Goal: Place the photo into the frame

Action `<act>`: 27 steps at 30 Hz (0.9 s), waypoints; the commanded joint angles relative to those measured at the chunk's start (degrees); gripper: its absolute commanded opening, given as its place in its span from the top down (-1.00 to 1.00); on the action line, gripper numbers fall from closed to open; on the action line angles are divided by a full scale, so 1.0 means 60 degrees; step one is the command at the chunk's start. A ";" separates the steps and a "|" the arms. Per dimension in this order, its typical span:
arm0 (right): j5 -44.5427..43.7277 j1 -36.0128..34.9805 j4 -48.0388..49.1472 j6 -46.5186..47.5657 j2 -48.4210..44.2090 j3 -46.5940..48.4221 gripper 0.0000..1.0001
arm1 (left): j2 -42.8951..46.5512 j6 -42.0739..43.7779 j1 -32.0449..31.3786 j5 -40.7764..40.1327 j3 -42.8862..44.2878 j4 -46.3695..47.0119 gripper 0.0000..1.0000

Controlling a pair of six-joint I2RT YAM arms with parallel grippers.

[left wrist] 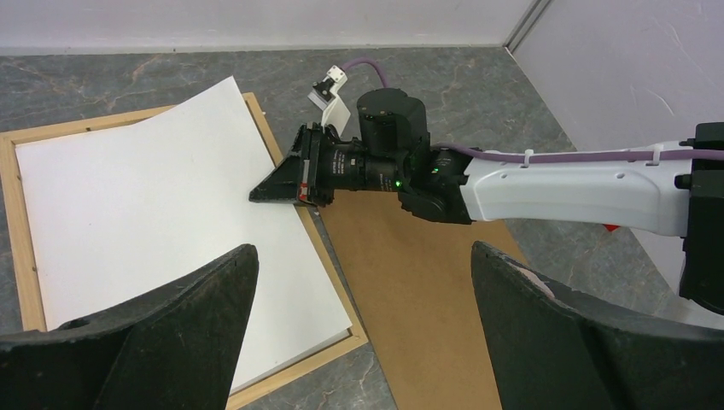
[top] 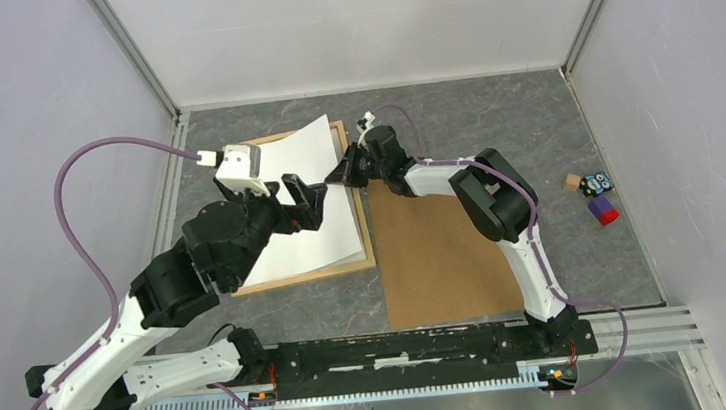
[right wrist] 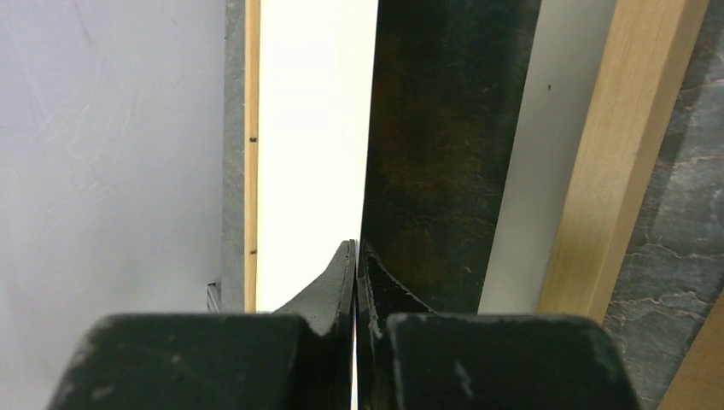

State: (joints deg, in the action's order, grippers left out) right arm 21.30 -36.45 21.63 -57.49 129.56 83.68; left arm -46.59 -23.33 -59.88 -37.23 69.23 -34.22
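On my left, the left fingers (top: 304,202) are spread as wide as they go and grip nothing. They hang over the near right part of the photo (top: 302,156) without touching it, as far as I can tell.

The photo lies white side up inside the frame (top: 306,276). Most of the sheet rests flat within the light wooden strips, but its right edge curls upward, and its far right corner rides over the frame's edge. From the right wrist camera I see the sheet edge-on, white on one side and dark on the other. The frame itself sits flat on the grey bench (top: 491,112), left of centre.

Moving right, the right fingers (top: 332,179) are clamped together on the photo's raised right edge, about midway along it. They reach in sideways from over the frame's right strip.

Just beside the frame, on its right, a brown board (top: 439,248) lies flat on the bench, under the right arm.

Far right, well apart from everything else, a few small toys (top: 596,193) sit near the wall.
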 commanded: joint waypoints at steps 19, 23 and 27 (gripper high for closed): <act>-0.1967 -0.0477 -0.4929 0.3224 -0.0676 0.2153 -0.18 | 0.0277 -0.0036 -0.0022 0.0199 -0.0127 0.0137 -1.00; -0.2375 -0.0500 -0.6349 0.4221 -0.0377 0.3307 -0.39 | 0.0252 -0.0037 -0.0025 0.0258 -0.0113 0.0119 -1.00; -0.2766 -0.0503 -0.6767 0.4998 -0.0869 0.3123 -0.48 | 0.0160 -0.0008 -0.0024 0.0187 -0.0207 0.0092 -1.00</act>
State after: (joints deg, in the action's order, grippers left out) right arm 8.45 -39.24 -13.43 -34.83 128.95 101.54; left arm -45.28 -23.35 -59.88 -35.86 68.58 -34.24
